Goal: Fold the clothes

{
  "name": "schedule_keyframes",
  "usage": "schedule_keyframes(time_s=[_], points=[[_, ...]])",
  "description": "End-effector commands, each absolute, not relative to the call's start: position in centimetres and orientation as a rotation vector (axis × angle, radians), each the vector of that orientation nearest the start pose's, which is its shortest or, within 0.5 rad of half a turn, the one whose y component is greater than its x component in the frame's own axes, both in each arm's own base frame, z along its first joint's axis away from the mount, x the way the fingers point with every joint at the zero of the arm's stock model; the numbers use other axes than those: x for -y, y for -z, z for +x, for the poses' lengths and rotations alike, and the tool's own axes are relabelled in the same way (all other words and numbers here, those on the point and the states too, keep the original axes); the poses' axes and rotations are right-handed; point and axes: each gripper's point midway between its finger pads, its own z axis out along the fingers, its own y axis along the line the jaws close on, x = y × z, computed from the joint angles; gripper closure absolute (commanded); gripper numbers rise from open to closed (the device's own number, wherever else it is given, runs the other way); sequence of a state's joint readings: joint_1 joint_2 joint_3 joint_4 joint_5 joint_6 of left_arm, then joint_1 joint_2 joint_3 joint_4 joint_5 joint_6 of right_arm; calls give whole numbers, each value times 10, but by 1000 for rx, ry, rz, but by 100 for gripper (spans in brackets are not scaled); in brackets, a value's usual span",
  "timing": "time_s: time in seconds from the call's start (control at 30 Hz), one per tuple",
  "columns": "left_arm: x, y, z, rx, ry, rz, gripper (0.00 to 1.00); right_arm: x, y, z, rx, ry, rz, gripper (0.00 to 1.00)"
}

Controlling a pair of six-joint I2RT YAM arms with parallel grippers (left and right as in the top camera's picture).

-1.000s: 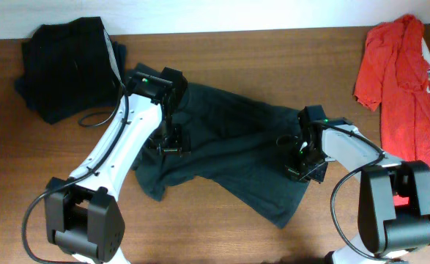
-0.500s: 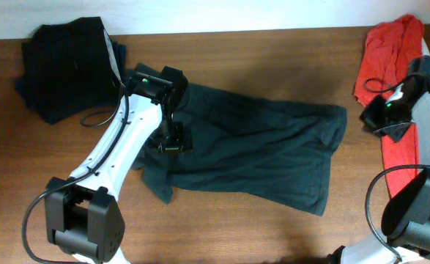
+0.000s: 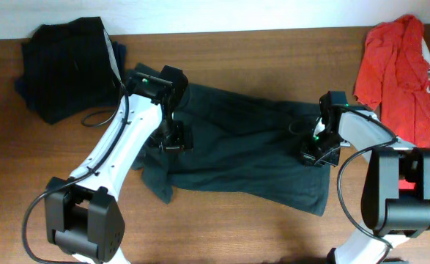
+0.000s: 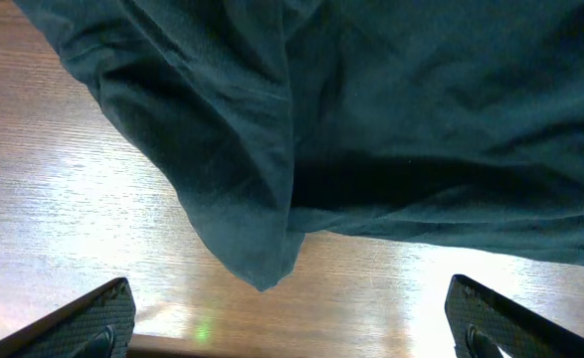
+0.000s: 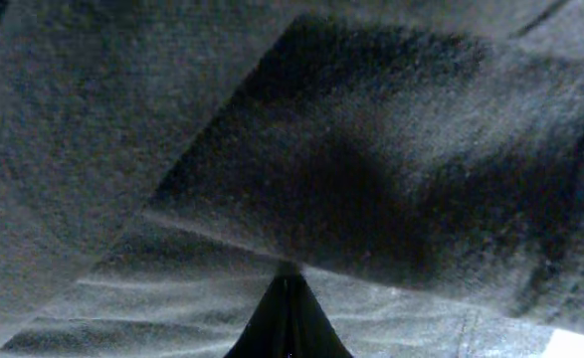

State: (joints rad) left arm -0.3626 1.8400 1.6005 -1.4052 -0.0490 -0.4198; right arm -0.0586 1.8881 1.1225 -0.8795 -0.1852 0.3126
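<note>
The dark charcoal T-shirt (image 3: 251, 147) lies spread and wrinkled across the middle of the table; no lettering shows. My left gripper (image 3: 172, 141) hovers over its left part. In the left wrist view the left gripper (image 4: 292, 323) is wide open and empty, with a shirt corner (image 4: 262, 259) hanging over bare wood. My right gripper (image 3: 316, 152) sits on the shirt's right part. In the right wrist view the right gripper (image 5: 287, 298) is shut, with a fold of the shirt (image 5: 371, 179) meeting its tip.
A red shirt (image 3: 401, 81) lies at the right edge of the table. Folded dark garments (image 3: 64, 66) sit at the back left corner. The wooden table (image 3: 258, 51) shows behind and in front of the T-shirt.
The shirt's right side was pulled out flatter toward the right. My right arm swung out near the red shirt, then came back onto the shirt's right part. The left arm hardly moved.
</note>
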Motion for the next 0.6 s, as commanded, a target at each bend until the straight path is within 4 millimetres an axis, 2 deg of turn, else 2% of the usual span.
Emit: schedule_keyframes(time_s=[0.0,0.03,0.1,0.13,0.17,0.2,0.27,0.3,0.37,0.4,0.43,0.47,0.5,0.53,0.57], points=[[107,-124,306,-3187,-104,-110,1,16,41,296,-3199,-15,698,96],[108,-124,307,-3185,-102,-109,1,22,42,298,-3184,-3,717,96],[108,-124,307,-3184,-102,-110,1,60,40,298,-3127,108,833,96],[108,-124,307,-3184,-102,-110,1,86,34,304,-3080,138,904,96],[108,-124,307,-3185,-102,-109,1,99,28,309,-3054,136,935,96],[107,-124,306,-3188,-105,-109,1,120,16,318,-2997,110,1020,96],[106,-124,302,-3203,-116,-109,1,147,-9,336,-2888,-13,1149,96],[104,-125,297,-3224,-131,-109,1,162,-27,340,-2828,-36,1254,96],[100,-126,287,-3263,-159,-109,1,188,-70,348,-2759,-62,1320,96],[99,-127,282,-3280,-173,-109,1,187,-101,352,-2737,-172,1345,96],[98,-127,281,-3286,-179,-122,1,179,-116,355,-2739,-270,1325,95],[96,-129,279,-3284,-193,-175,1,159,-138,363,-2755,-443,1217,94],[95,-131,278,-3279,-208,-203,1,145,-150,365,-2772,-538,1140,94],[88,-142,271,-3257,-243,-264,1,127,-168,359,-2837,-574,1028,95],[80,-153,267,-3223,-284,-298,1,119,-177,355,-2858,-576,976,95]])
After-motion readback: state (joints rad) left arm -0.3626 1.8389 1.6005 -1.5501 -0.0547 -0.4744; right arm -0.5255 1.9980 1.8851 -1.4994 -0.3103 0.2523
